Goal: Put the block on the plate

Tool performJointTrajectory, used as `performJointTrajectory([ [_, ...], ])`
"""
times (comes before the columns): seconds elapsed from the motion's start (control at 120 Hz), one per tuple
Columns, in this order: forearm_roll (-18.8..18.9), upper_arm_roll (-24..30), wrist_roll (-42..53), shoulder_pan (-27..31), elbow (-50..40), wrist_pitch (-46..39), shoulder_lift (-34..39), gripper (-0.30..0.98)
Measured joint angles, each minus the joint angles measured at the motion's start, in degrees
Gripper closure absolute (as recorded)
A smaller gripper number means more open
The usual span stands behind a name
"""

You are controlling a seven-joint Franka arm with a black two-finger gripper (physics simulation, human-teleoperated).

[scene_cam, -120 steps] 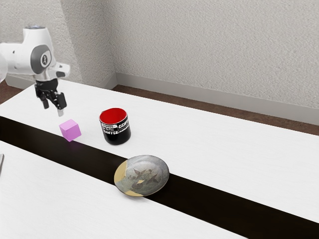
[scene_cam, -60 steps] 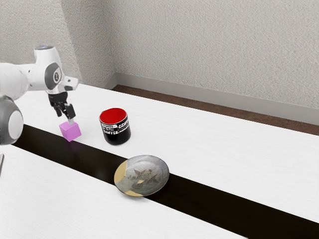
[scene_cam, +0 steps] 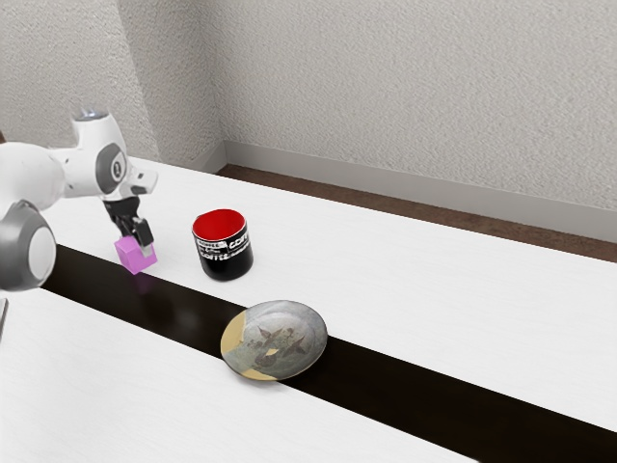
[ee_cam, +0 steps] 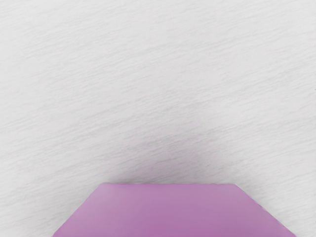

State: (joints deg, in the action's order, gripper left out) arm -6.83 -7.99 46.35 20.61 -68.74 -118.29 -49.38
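One pink block (scene_cam: pixel 133 258) is resting on the table (scene_cam: pixel 434 299), with the gripper (scene_cam: pixel 135 242) hovering right at its top; its grip I cannot tell. From the block, the plate (scene_cam: pixel 275 340) is lying toward the exterior view's right.

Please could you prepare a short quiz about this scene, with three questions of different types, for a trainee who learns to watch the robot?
1. Multiple choice. In the exterior view, the gripper is nearest to which of these?
A. the plate
B. the block
C. the wall

2. True or false: The block already rests on the plate.

3. Fill in the missing word: The inside of the black mug is ____.

Key: 1. B; 2. false; 3. red
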Motion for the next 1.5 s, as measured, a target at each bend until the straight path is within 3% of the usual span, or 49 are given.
performJointTrajectory([
  [0.183, -0.65, 0.25, 1.00, 0.11, -0.19, -0.89, -0.70, 0.01],
  [0.3, -0.84, 0.27, 1.49, 0.13, -0.13, -1.19, -0.77, 0.26],
  [0.367, -0.77, 0.26, 1.64, 0.13, -0.11, -1.39, -0.77, 0.31],
  [0.533, -0.55, 0.27, 1.97, 0.13, -2.27, -1.87, 2.23, 0.30],
  [0.867, -0.26, 1.57, 2.37, -3.54, -25.93, -1.42, 25.73, 0.29],
  [1.092, -0.26, 1.62, 2.28, -9.19, -40.38, -1.03, 37.93, 0.28],
  [1.317, -0.39, 3.48, 1.83, -15.88, -44.94, 0.45, 41.19, 0.28],
  [1.5, -0.47, 9.09, 1.41, -18.53, -45.52, 2.13, 41.37, 0.28],
])
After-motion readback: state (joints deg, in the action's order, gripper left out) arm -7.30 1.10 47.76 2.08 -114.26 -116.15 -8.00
